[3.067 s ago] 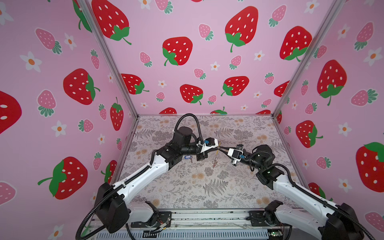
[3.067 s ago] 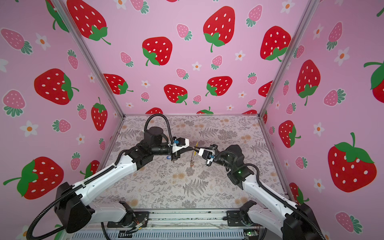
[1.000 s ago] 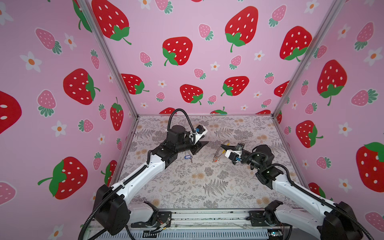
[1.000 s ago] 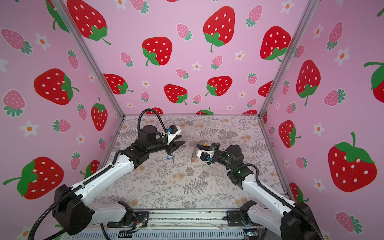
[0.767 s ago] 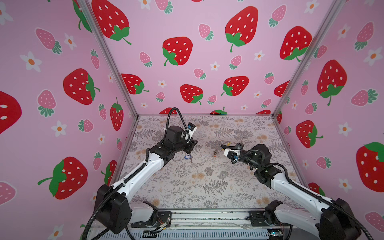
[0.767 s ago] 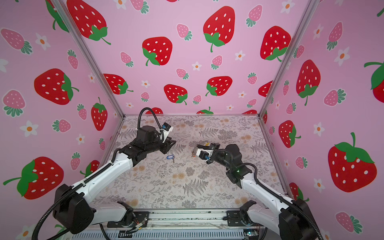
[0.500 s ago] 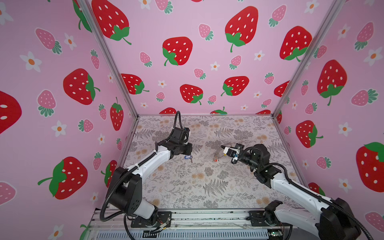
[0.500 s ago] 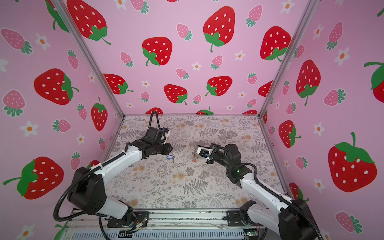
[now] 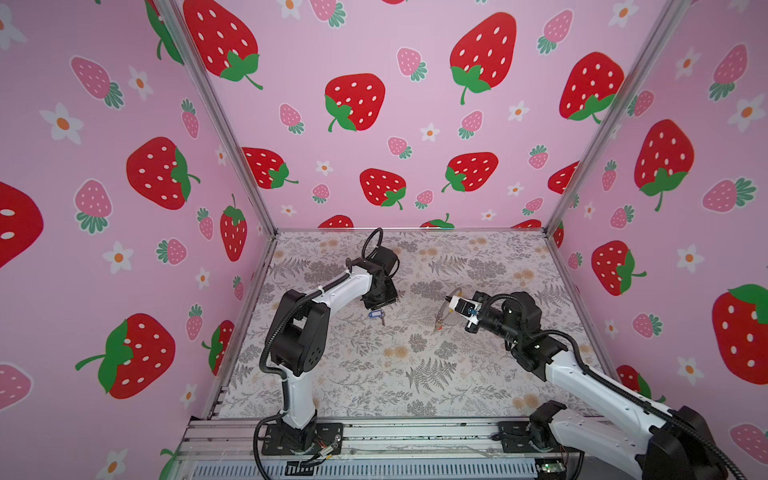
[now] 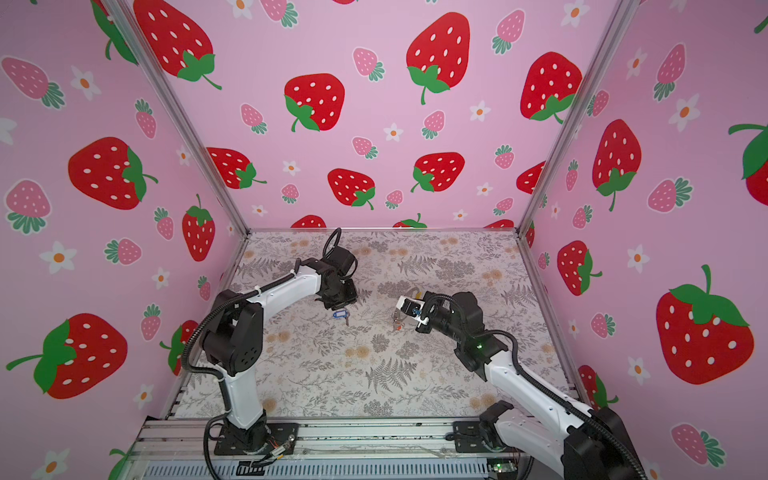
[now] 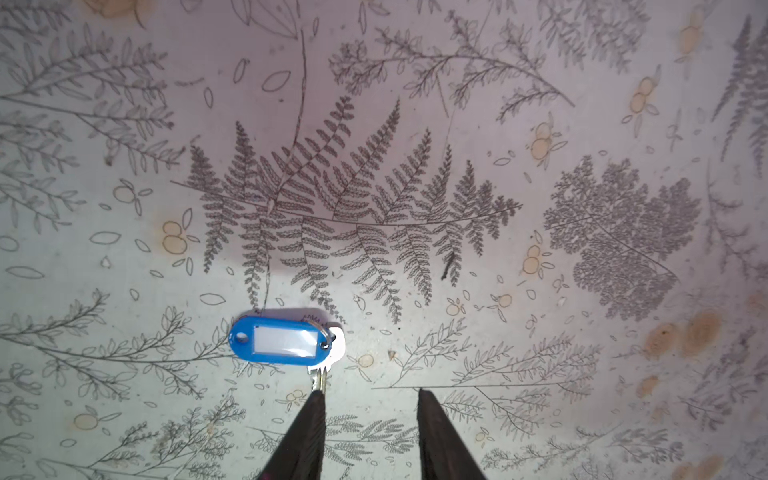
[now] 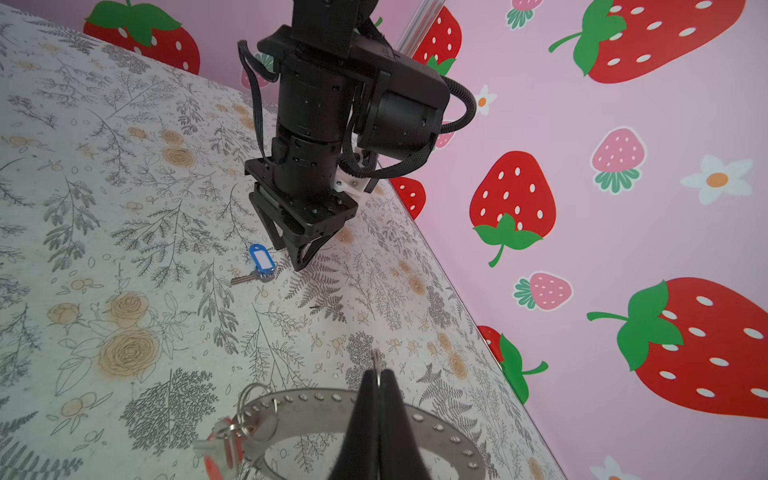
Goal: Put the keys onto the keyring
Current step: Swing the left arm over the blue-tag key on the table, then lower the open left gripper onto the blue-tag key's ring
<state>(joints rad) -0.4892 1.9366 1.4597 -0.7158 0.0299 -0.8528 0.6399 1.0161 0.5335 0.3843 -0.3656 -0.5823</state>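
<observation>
L gripper (image 11: 370,394) tip at blue-tag key (image 11: 286,341)

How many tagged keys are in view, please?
3: blue-tagged key on the mat beside the left gripper; red-tagged and yellow-tagged keys hanging on the keyring held by the right gripper.

No writing is legible anywhere; the blue key tag (image 11: 282,341) has only a blank white label.

loose key (image 9: 375,315) on table (image 9: 374,374) | left of keyring (image 12: 307,399) | apart
</observation>
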